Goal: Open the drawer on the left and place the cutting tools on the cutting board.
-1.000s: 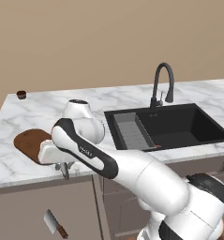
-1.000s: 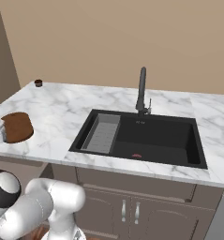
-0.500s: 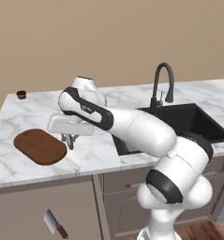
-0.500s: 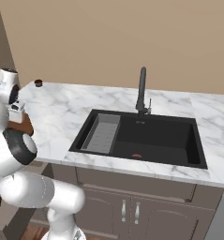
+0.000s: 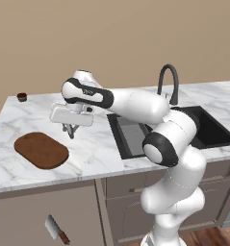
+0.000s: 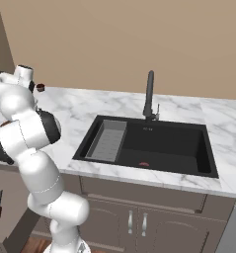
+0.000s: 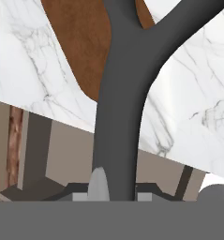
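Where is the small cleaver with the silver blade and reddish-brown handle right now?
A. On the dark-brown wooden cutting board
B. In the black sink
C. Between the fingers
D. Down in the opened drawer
D: the cleaver lies low in the opened drawer, below the counter, while the dark-brown wooden cutting board is bare.

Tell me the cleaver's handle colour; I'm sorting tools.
Reddish-brown, on the cleaver; clearest in the left base view.

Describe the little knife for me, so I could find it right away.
Start at the marble counter and drop below its left front edge, beneath the brown cutting board. There lies the small cleaver: a silver rectangular blade with a reddish-brown handle.
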